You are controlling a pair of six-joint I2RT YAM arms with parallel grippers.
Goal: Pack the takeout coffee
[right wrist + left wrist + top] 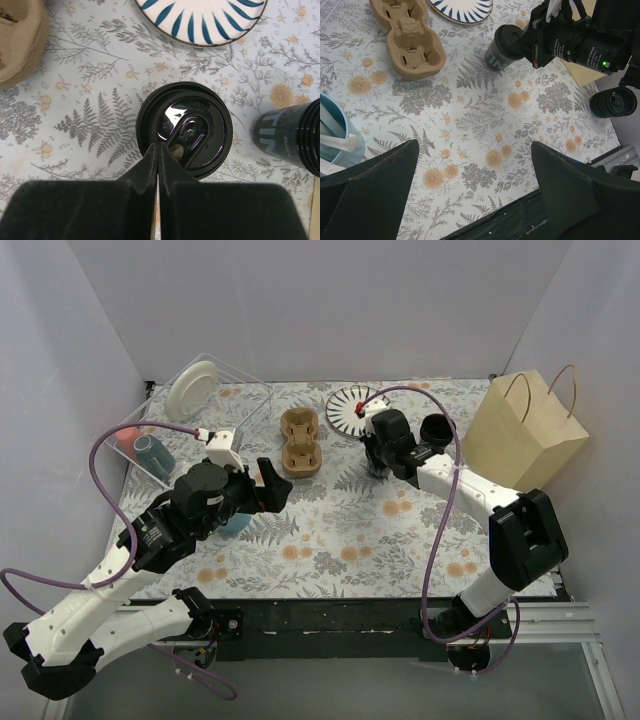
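Risk: right gripper (158,150), jaws clenched on nothing above the lid of the coffee cup (192,117), could topple it if lowered unopened; left gripper (270,487) jaws released, empty.

The black lid (184,130) reads "CAUTION" in raised letters.

second coffee cup (291,137): cut by right edge | blue cup (352,145): cut by left edge

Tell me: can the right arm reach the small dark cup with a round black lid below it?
Probably yes: that cup stands directly below the right tool, nothing over it, but the shut tool must open first.
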